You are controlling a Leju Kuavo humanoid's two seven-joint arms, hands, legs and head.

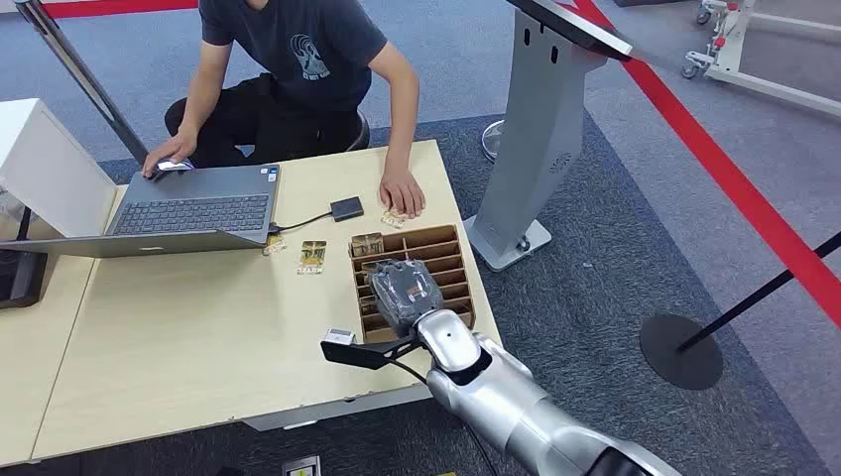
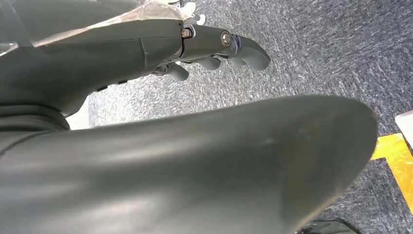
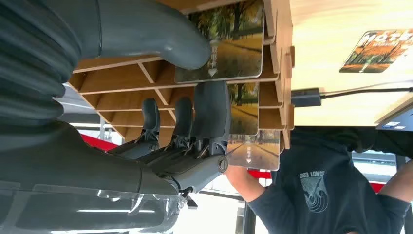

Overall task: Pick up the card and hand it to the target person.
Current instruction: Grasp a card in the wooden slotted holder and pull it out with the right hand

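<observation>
With the right hand (image 3: 195,122) poised over the slotted wooden rack (image 1: 451,266), thumb and fingers apart either side of the nearest upright card (image 3: 221,44), I'd close squarely on its edge and lift straight out, before reaching towards the seated person (image 1: 298,59).

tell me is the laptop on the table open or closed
Open: in the head view the laptop has its keyboard exposed and its lid raised, and the seated person's hand rests at its far edge.

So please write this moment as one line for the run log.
phase: reaching for card | right hand: over rack, thumb on card, not lifted | left hand: hanging, empty | person: seated at table
</observation>
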